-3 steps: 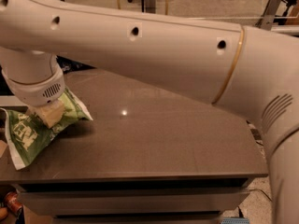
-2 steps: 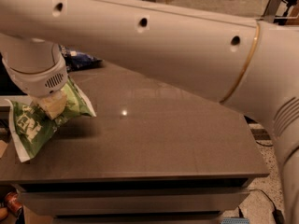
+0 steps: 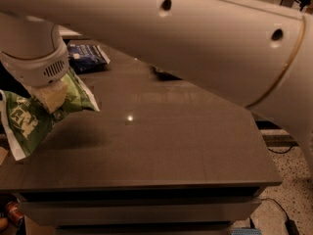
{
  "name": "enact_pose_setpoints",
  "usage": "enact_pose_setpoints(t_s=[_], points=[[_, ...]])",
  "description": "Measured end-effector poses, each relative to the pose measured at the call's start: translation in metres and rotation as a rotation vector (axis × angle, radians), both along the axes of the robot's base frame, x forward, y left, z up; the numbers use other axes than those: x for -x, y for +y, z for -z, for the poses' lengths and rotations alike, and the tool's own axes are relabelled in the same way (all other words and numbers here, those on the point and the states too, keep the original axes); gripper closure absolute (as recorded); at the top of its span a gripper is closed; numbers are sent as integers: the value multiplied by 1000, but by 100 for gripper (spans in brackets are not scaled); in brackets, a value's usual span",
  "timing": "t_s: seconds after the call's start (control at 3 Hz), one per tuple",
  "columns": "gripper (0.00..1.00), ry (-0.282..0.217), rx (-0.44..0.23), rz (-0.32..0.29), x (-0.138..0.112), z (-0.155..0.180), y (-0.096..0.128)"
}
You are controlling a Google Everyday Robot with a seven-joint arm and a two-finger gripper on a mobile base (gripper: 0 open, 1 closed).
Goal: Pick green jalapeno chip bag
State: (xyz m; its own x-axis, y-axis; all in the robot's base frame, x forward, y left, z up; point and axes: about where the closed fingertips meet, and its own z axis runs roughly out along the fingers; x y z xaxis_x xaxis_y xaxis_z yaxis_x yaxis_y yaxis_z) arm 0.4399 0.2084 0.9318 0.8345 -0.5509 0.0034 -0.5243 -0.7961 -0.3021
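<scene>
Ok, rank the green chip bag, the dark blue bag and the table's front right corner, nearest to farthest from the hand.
The hand is low at the left.
1. green jalapeno chip bag: gripped in it, left.
2. dark blue bag: just behind, back left.
3. table's front right corner: far right.

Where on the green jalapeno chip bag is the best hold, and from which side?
Probably the bunched upper middle of the green jalapeno chip bag, from above: the crinkly film gathers into a ridge there, while its white edges spread thin. The gripper sits there, jaws closed on it.
</scene>
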Motion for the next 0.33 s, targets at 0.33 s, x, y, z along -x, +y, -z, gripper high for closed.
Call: enact_pose_setpoints(t_s=[0.33], points=[[100,-17,-9,-10,2,-12,1]])
